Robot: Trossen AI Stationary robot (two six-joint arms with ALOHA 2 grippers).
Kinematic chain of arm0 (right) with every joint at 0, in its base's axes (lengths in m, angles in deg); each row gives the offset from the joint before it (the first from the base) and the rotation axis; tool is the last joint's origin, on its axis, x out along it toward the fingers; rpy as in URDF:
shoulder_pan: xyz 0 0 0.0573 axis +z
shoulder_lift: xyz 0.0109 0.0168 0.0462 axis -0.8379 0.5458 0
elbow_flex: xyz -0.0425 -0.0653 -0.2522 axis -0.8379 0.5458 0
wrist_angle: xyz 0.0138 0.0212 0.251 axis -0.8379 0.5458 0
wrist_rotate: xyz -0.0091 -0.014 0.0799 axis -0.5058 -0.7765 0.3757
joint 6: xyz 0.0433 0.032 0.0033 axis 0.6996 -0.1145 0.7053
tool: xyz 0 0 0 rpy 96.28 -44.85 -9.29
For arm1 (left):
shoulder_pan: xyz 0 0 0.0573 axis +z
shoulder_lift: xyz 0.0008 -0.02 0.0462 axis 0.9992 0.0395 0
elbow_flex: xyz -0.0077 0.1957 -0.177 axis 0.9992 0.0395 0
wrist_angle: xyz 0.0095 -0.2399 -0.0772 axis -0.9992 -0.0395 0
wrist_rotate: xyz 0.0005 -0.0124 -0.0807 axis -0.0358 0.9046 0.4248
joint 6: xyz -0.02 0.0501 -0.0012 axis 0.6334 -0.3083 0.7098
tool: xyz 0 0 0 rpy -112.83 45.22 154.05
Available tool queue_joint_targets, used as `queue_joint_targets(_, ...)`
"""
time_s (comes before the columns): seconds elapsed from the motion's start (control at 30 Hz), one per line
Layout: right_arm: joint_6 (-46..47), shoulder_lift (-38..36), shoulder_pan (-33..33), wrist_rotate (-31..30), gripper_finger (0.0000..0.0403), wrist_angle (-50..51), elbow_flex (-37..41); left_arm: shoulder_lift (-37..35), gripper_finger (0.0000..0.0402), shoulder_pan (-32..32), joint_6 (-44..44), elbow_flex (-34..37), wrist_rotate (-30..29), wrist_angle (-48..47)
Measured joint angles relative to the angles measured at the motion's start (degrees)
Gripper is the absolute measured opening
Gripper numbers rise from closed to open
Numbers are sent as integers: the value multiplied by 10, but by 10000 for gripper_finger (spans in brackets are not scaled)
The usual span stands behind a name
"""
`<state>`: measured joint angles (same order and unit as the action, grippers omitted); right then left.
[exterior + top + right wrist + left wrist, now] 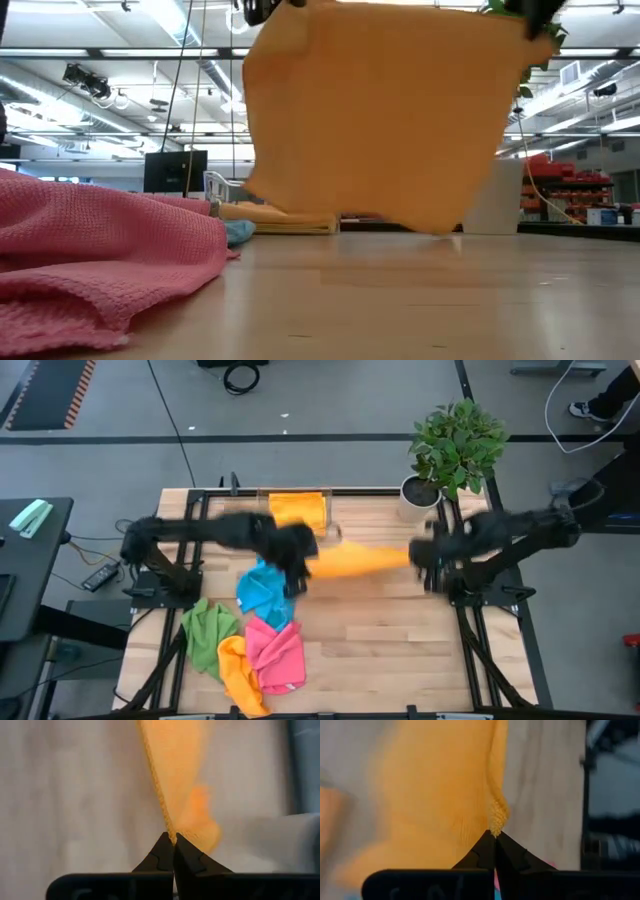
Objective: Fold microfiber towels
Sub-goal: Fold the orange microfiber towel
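Note:
An orange towel (355, 560) hangs stretched between my two grippers above the table's middle; in the low view (385, 110) it hangs as a wide sheet clear of the table. My left gripper (303, 563) is shut on its left end, my right gripper (418, 555) on its right end. A folded orange towel (298, 510) lies at the far edge. Blue (262, 592), green (207, 630), pink (277, 655) and orange (240, 675) towels lie crumpled at the near left. My left gripper pinches the orange towel's corner (496, 824) between its two fingertips. The towel hangs below, lifted clear of the table, its top edge drawn toward the other gripper. My right gripper pinches the towel's other top corner at its edge (170, 832) between its fingertips. The towel hangs below it, clear of the table.
A potted plant (455, 445) stands at the table's far right corner. A clear tray (225, 187) holds the folded towel at the far edge. Bare wood (390, 630) lies in the middle and near right.

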<state>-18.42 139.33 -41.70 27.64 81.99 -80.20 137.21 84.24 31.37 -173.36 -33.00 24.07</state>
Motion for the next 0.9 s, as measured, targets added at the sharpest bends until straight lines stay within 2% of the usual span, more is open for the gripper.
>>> queue_joint_targets(0.1,114,2,108,25,0,-99,108,26,5,-72,30,71,3,68)
queue_joint_targets(0.2,229,20,200,33,0,-271,226,60,9,-134,87,161,6,211)
queue_joint_targets(0.3,330,55,257,35,0,-446,319,99,25,-171,157,231,8,352)
queue_joint_targets(0.4,402,102,288,39,0,-550,370,128,44,-179,219,256,6,411)
queue_joint_targets(0.47,429,128,300,57,1,-567,379,137,63,-176,243,259,16,409)
queue_joint_targets(0.57,431,149,306,105,12,-569,379,130,101,-161,261,259,62,407)
queue_joint_targets(0.77,436,117,300,158,66,-572,371,69,194,-120,239,258,175,403)
queue_joint_targets(0.83,446,91,299,163,92,-567,371,45,221,-104,223,258,185,398)
queue_joint_targets(0.9,463,63,298,154,118,-557,371,22,238,-88,209,258,164,382)
